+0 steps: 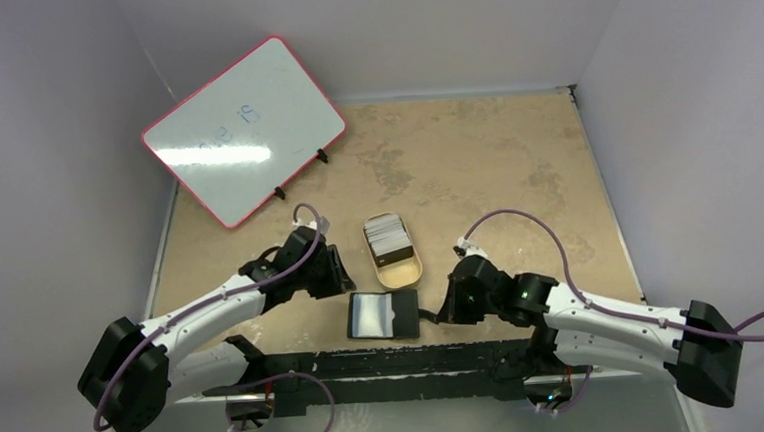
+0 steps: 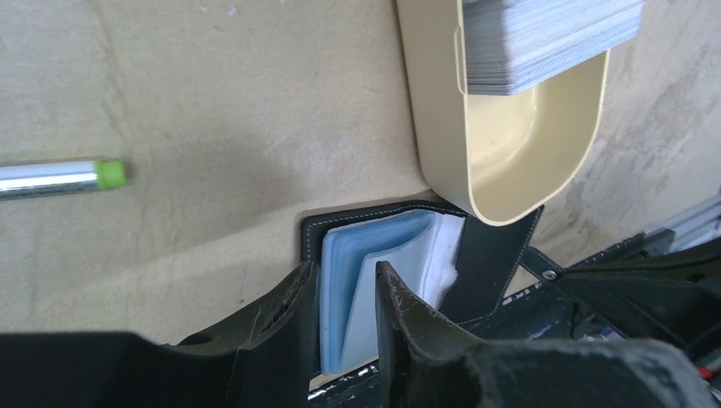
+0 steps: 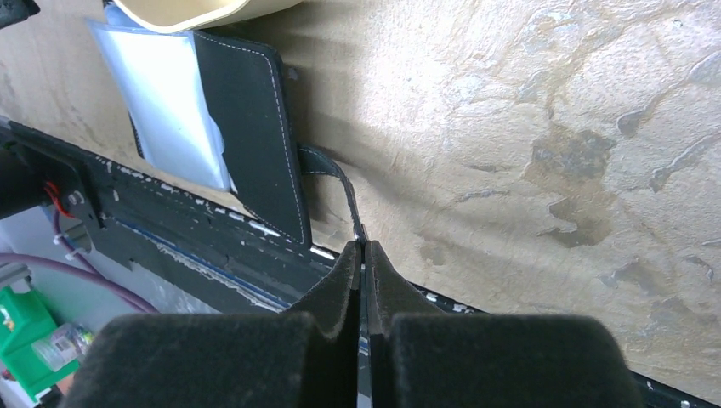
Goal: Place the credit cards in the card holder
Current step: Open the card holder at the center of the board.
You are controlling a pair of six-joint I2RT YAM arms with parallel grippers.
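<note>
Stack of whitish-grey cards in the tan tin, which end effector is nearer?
Left. The left end effector is left of the tan oval tin, beside the card stack. The right end effector is farther, beyond the tin's near end, pinching the strap of the black wallet.

Brown bench [image 1: 515, 168]. An open black wallet [image 1: 382, 314] lies near the front edge, pale bluish inside facing up. A tan oval tin [image 1: 401, 267] sits just behind it, touching or nearly so. A stack of whitish cards [image 1: 386, 233] fills the tin's far half. The left tool [image 1: 345, 281] is just beside the wallet's far-left corner. The right tool [image 1: 441, 313] is at the wallet's right edge, on the small tab. A pink-framed whiteboard [image 1: 243, 131] stands propped far left. A purple cable [image 1: 518, 218] loops over the right arm.
</note>
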